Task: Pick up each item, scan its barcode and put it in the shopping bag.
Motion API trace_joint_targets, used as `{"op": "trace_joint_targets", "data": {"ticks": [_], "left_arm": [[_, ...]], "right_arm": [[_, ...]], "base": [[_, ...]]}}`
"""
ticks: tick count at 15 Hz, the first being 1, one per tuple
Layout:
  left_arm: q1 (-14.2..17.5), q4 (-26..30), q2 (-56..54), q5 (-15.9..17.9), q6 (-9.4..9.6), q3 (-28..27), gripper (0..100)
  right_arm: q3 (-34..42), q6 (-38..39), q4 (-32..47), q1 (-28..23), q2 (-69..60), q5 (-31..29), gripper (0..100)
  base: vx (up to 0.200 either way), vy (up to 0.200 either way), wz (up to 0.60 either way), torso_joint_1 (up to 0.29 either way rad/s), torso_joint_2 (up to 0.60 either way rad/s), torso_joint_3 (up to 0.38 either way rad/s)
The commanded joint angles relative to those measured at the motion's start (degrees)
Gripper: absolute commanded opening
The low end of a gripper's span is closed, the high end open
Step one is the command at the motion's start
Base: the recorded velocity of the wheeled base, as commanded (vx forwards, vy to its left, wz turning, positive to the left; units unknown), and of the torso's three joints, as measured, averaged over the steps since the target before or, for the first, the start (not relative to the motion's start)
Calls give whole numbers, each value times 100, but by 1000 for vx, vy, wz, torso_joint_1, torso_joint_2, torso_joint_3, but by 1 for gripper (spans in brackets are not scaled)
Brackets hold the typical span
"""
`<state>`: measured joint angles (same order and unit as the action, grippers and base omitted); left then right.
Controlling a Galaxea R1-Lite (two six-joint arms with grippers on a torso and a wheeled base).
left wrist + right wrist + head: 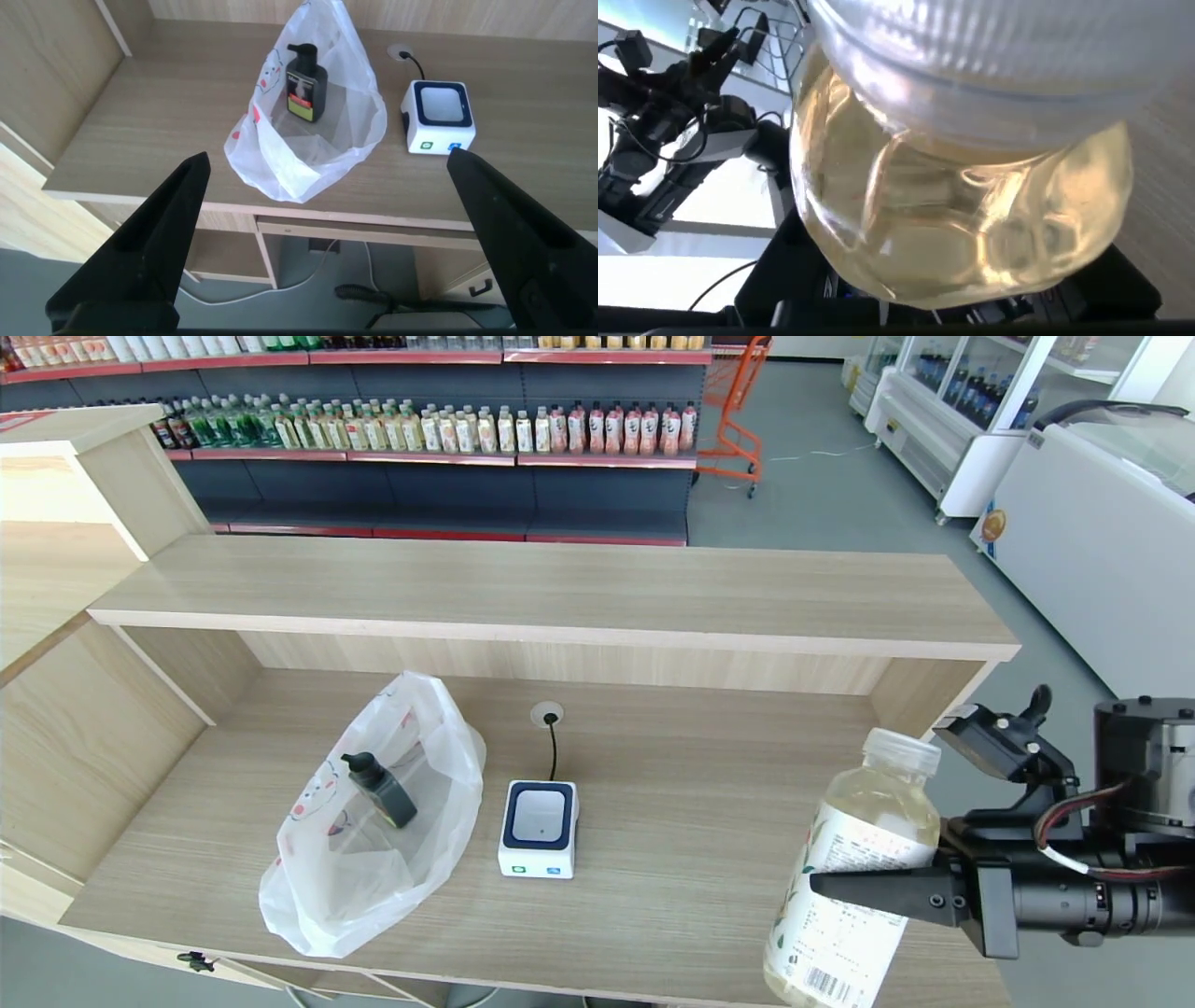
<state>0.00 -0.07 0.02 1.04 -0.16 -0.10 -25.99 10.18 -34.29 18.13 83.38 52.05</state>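
Shop shelves (429, 439) stocked with rows of bottled drinks run behind the pale wood worktop (709, 821) I'm working over, and chest freezers (1092, 541) stand off to the right.

From the head view I see the right tool (868, 889) closed around the middle of a drink bottle (873, 812), held tilted above the worktop's near right corner. The bottle has a white cap (901, 749) and pale yellow liquid. A white label wraps it, carrying a leafy drawing and blocks of print too fine for me to read, and a barcode (828, 983) sits near its base. The right wrist view shows the bottle's clear shoulder (962, 187) up close.

The scanner (538, 828) sits mid-worktop, well apart from the bottle. It is a white box with a dark blue frame round its window and small green and blue marks on its front edge. Its cable (553, 747) runs back to a hole in the worktop.

Just beside the scanner, on its left, the white plastic shopping bag (308, 887) lies open. It has a cartoon printed in red, and a dark pump bottle (381, 789) with a red and green label lies inside.

The left tool (327, 243) hangs spread wide and empty, its fingers (159, 252) in front of the worktop's near edge.
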Motion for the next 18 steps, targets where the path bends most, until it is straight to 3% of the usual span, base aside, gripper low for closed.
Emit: {"op": "trace_joint_targets", "data": {"ticks": [1, 6, 9, 18], "left_arm": [[0, -1, -2, 2, -2, 1, 100], [0, -1, -2, 2, -2, 1, 100], [0, -1, -2, 2, -2, 1, 100], [0, -1, -2, 2, -2, 1, 100]], "right_arm": [[121, 19, 1, 349, -296, -11, 0], [33, 81, -7, 886, -103, -547, 0], [-178, 634, -16, 1325, -103, -890, 0], [-275, 634, -42, 1448, 134, -1321, 0]], "base": [[0, 0, 0, 0, 0, 0], [0, 0, 0, 0, 0, 0], [0, 0, 0, 0, 0, 0], [0, 0, 0, 0, 0, 0]]}}
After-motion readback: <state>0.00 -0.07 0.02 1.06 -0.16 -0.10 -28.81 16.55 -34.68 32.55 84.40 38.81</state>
